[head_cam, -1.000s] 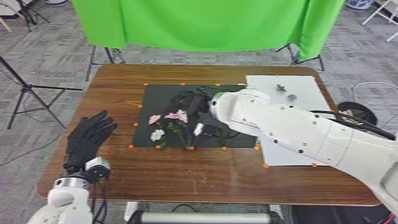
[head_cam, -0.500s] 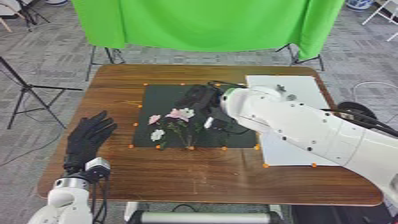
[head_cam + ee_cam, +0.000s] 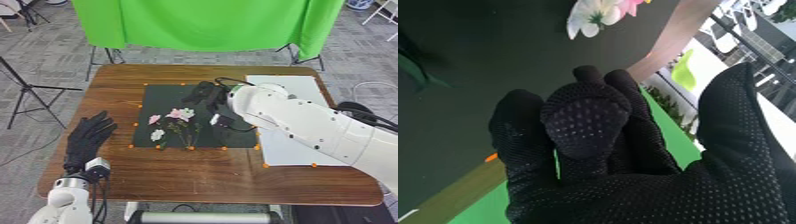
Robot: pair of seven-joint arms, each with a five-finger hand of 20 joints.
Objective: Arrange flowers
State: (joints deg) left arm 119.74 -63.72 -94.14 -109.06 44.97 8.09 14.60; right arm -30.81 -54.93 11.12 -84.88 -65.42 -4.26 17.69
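From here I see the flowers [image 3: 174,115] lying on the dark mat [image 3: 235,140], nearer the bench's [image 3: 195,175] left edge than its right: soft pink blooms, a pale white one beside them, another white toward the near-left corner, slim green stems. The right hand [image 3: 204,95] is loosely open, empty; the left hand [image 3: 89,132] lies open by the left edge.

The head camera is looking forward and down from above the table [image 3: 115,170], centred in its frame. The right wrist camera is peering closely past the right hand [image 3: 208,94]; both are sharing flowers [image 3: 180,114], dark mat [image 3: 213,142] and, upper middle in the head view, green cloth [image 3: 213,25].
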